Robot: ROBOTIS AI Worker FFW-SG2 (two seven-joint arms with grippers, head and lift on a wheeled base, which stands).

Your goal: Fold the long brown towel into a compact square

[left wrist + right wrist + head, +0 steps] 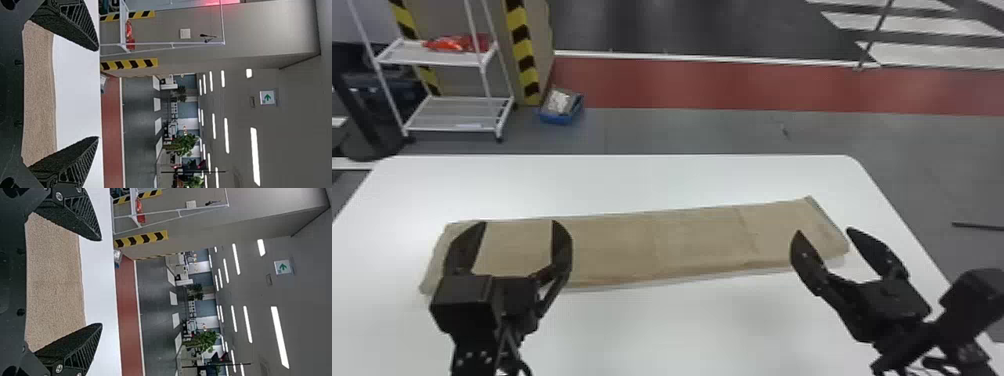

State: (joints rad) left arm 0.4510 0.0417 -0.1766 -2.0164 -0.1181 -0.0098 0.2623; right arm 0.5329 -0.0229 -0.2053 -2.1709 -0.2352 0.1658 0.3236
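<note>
The long brown towel (657,245) is laid flat across the middle of the head view on the white table (652,325), its right end set higher in the frame. The left gripper (519,222), lower left, and the right gripper (824,230), lower right, are both spread, with nothing pinched. Should an end be gripped too shallowly, only an upper layer might be lifted; should the slant be ignored, a skewed square could be produced.
</note>
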